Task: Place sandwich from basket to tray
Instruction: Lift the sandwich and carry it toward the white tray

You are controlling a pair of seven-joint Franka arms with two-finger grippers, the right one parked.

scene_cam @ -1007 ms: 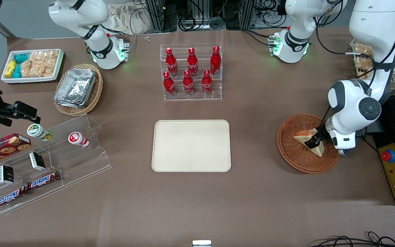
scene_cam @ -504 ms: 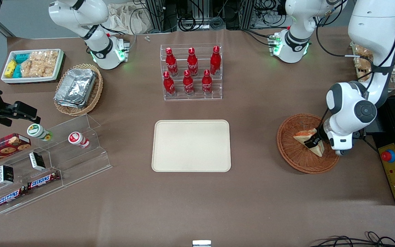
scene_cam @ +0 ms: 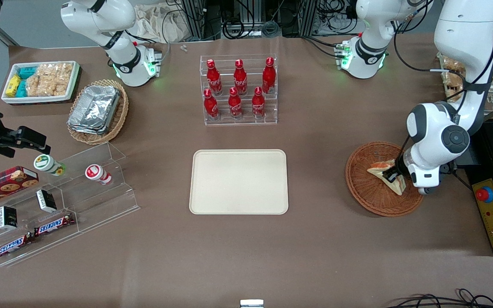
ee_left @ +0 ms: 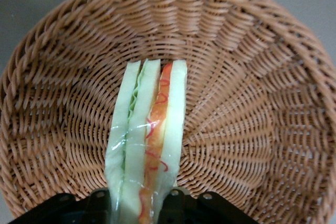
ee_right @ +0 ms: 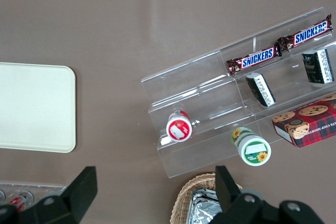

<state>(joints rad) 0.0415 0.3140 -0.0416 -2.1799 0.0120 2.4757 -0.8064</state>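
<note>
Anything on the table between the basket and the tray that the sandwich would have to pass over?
No. In the front view only bare brown table lies between the basket and the tray. The claw grips the sandwich over the basket.

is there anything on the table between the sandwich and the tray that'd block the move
Nothing visible does. The gripper is shut on the sandwich in the basket, and only bare table lies between the basket's rim and the tray. The bottle rack stands farther from the front camera, off that path.
</note>
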